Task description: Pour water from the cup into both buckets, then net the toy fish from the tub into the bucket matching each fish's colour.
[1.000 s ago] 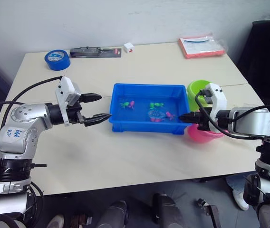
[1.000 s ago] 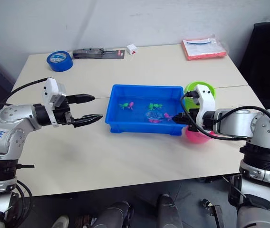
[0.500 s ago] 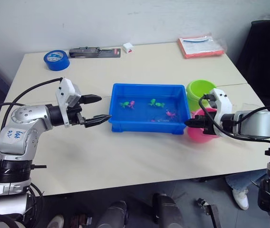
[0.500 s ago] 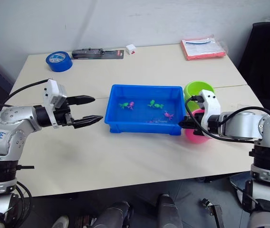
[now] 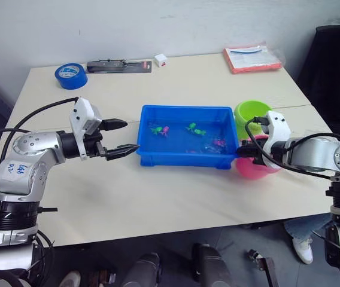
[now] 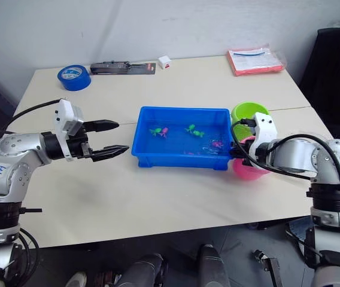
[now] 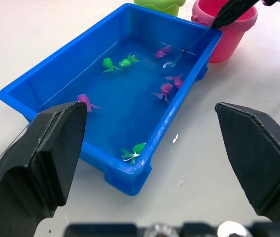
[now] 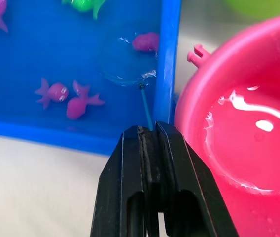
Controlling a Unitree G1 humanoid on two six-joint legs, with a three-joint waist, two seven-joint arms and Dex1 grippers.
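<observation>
The blue tub (image 5: 158, 152) sits mid-table with water and several pink (image 7: 165, 89) and green toy fish (image 7: 125, 62) in it. Right of it stand the green bucket (image 5: 252, 112) and the pink bucket (image 5: 255, 169); water glints inside the pink bucket (image 8: 248, 148). My right gripper (image 5: 240, 152) hovers at the tub's right end, in front of the pink bucket, shut on the thin handle of a small clear net (image 8: 127, 61). The net's hoop lies over the water beside a pink fish (image 8: 145, 42). My left gripper (image 5: 120, 138) is open and holds nothing, just left of the tub. The cup is out of view.
Along the far edge of the table lie a blue tape roll (image 5: 71, 75), a black tool (image 5: 119, 66), a small white box (image 5: 161, 60) and a red packet (image 5: 255, 58). Bare tabletop (image 5: 158, 197) stretches in front of the tub.
My right gripper drew the net back from the tub's middle toward the pink bucket, then shifted slightly toward the tub's right wall. The left arm has stayed still.
</observation>
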